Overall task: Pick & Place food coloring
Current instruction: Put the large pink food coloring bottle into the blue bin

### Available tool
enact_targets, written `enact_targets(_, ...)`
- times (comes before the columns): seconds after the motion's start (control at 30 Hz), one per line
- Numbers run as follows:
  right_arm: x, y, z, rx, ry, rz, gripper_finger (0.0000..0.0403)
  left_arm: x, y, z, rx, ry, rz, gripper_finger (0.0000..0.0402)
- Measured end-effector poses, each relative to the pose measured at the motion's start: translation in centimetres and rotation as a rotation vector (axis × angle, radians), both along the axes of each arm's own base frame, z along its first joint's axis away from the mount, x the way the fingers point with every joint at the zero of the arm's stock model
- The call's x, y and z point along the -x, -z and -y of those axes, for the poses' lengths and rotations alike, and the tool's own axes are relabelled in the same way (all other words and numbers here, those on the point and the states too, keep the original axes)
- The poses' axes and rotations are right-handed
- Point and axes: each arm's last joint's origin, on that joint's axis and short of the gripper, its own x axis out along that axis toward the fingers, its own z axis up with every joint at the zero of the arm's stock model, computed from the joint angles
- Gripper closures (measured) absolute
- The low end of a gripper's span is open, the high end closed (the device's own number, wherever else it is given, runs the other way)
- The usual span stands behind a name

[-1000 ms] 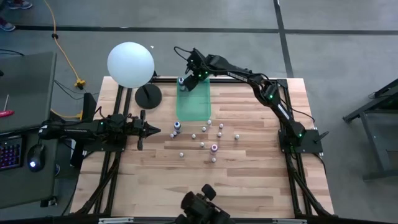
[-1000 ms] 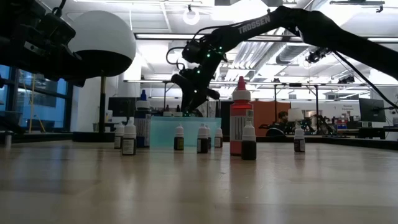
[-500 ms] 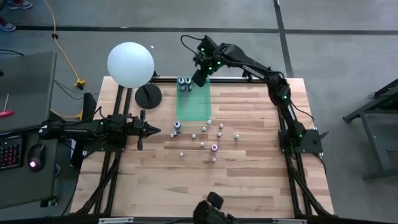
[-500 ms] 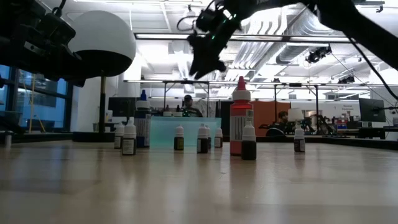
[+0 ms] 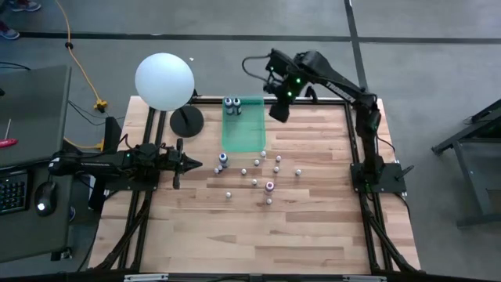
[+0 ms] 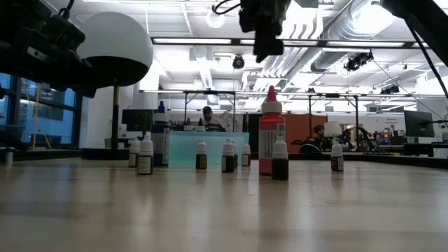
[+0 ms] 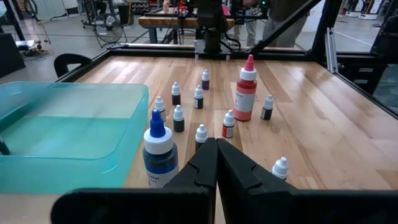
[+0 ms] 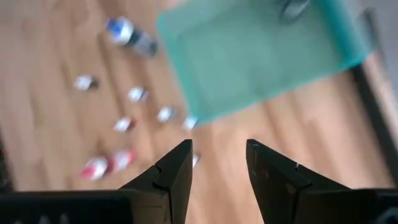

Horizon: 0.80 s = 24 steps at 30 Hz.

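A grey concrete floor (image 5: 438, 70) surrounds the wooden table (image 5: 313, 235), crossed by a yellow cable (image 5: 74, 55) at ten o'clock. Beyond the table, long ceiling lights (image 6: 203, 40), exposed ducts (image 6: 308, 49) and tall windows (image 6: 35, 112) at nine o'clock frame distant workbenches (image 7: 168, 22).

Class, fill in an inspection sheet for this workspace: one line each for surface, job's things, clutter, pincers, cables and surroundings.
Surface: wooden table, bare at the near edge.
Job's things: two food coloring bottles stand in the green tray; the rest stand loose mid-table, among them a blue-capped bottle and a red bottle.
Clutter: white ball lamp on a black base at the far left corner.
Pincers: left pincer shut, empty, low by the blue-capped bottle; right pincer open, empty, raised beside the tray.
Cables: yellow cord on the floor.
Surroundings: keyboard and mouse on a side desk; workshop benches behind.
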Motion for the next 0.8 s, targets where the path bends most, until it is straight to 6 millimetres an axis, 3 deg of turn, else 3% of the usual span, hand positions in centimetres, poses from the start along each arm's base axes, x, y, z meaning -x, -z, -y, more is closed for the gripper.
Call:
enact_targets(0.2,-1.9,-0.6,-5.5,-0.006,-0.273,0.057,0.0261,0.0,0.0,0.0,0.000,0.000,0.000,0.0401)
enact_targets(0.47,-3.6,-0.4,-12.8,0.156,-0.501,0.004,0.0261,0.0,0.0,0.0,0.000,0.000,0.000,0.0401)
enact_targets(0.63,-4.0,-0.2,-16.1,0.165,-0.494,-0.022,0.0261,0.0,0.0,0.0,0.000,0.000,0.000,0.0401)
enact_targets(0.8,-4.2,0.8,-17.9,0.099,-0.347,-0.082,0.0261,0.0,0.0,0.0,0.000,0.000,0.000,0.0401)
